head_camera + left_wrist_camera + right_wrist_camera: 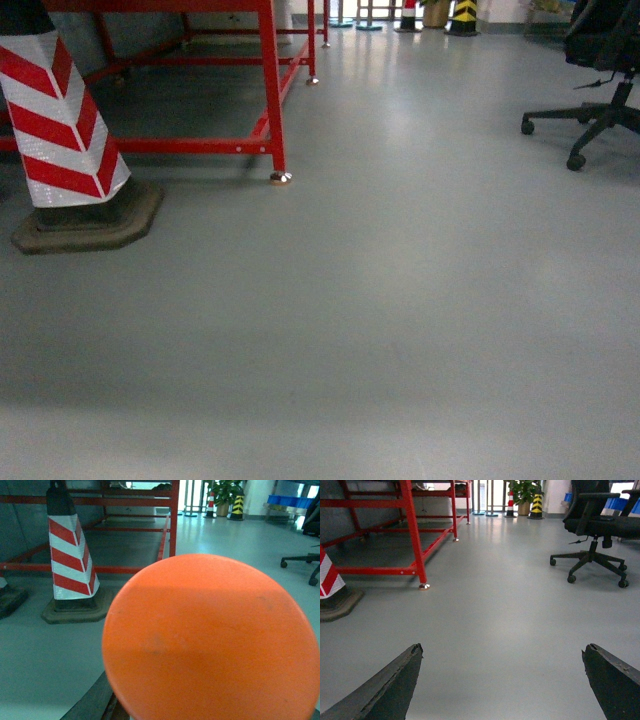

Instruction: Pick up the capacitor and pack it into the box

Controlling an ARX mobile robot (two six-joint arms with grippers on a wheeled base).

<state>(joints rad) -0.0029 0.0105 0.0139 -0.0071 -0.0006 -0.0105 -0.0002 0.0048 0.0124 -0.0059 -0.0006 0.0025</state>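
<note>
A cone stands left before a frame; a chair sits far right.

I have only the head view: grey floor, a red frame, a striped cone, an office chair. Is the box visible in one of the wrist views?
Observer: No. Neither wrist view shows the box.
Operator: Then what does the left wrist camera see?
Observer: An orange round disc fills most of it, very near the lens.
Operator: And the right pincer?
Observer: The right pincer is open, with its dark fingers wide apart and only the floor between them.
</note>
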